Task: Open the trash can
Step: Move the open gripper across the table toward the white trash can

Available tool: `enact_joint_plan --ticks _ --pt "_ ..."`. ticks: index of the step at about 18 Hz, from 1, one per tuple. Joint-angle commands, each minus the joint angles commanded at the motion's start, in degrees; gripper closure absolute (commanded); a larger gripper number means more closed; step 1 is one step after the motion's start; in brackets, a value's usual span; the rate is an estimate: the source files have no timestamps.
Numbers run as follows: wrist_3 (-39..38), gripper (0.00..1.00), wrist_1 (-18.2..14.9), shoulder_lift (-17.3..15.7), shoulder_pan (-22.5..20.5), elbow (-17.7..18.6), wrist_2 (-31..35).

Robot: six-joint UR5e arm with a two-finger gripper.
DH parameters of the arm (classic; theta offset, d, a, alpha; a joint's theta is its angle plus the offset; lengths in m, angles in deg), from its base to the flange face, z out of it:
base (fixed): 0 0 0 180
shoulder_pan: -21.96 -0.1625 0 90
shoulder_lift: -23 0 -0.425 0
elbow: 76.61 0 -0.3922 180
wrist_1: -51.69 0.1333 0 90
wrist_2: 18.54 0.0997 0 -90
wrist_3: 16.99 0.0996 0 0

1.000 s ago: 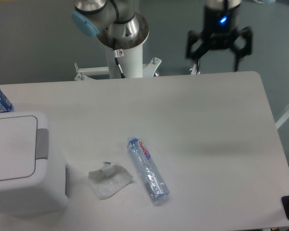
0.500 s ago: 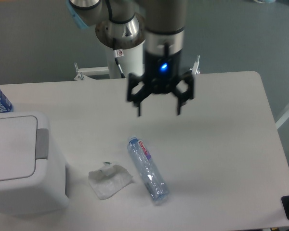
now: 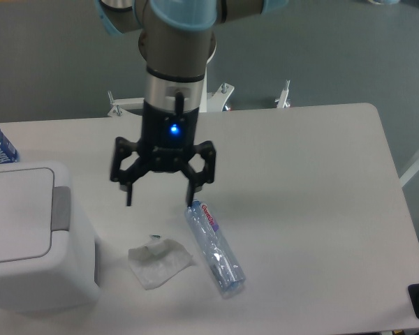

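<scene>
The white trash can (image 3: 35,237) stands at the near left corner of the bench (image 3: 300,174), its lid flat and closed. The claw (image 3: 160,200) hangs spread open above the bench, between the can and a lying plastic bottle (image 3: 215,246), holding nothing.

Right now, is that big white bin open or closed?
Closed. The trash can has its flat lid lying flush on top, and the gripper hangs apart from it.

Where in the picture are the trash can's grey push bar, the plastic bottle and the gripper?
grey push bar (image 3: 61,208): fixed camera, bar's middle.
plastic bottle (image 3: 214,246): fixed camera, mid-body.
gripper (image 3: 160,199): fixed camera, midway between open fingertips.
</scene>
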Motion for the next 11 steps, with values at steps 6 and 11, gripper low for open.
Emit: enact_joint_plan --ticks 6,11 --pt "-1.1 0.00 0.0 0.4 1.9 0.4 -0.7" --pt "-1.1 0.00 0.0 0.3 3.1 0.8 -0.6"
